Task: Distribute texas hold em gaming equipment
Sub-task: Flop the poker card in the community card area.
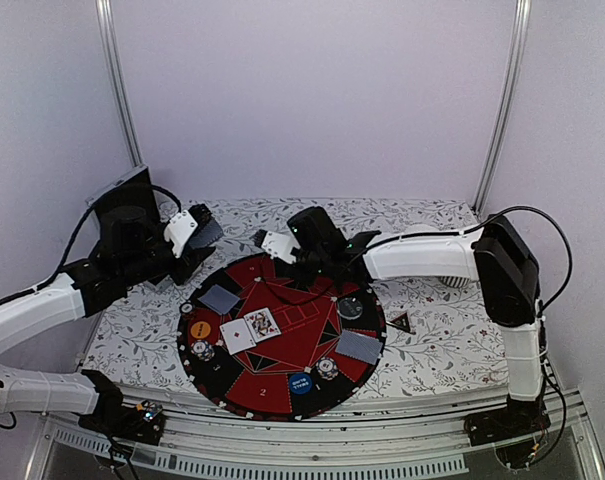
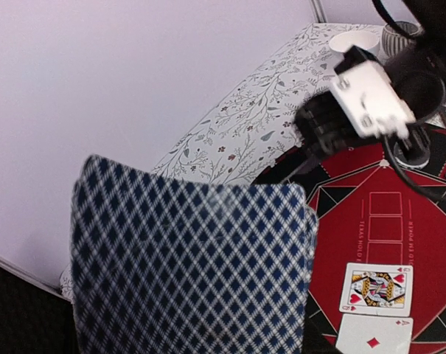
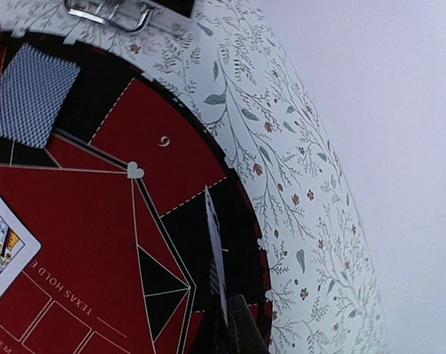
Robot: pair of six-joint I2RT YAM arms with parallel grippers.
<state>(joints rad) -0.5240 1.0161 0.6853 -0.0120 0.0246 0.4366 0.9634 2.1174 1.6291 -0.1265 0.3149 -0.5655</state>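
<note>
We see the left gripper [image 1: 195, 235] clamped on the deck [image 2: 193, 265] above the desk [image 1: 142, 340]. The right gripper [image 3: 227, 324] pinches one card [image 3: 214, 243] edge-on over the red mat [image 1: 302, 335], with face-up cards [image 1: 250, 330] at its centre.

Face-up cards [image 1: 250, 330] centre of mat [image 1: 282, 350]; triangle marker [image 1: 401, 322] right, seemingly off mat.

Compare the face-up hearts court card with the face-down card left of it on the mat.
The hearts court card shows its white picture face; the face-down card shows its blue back. The court card lies beside an ace of diamonds; the face-down card has no card beside it. Both lie flat.
</note>
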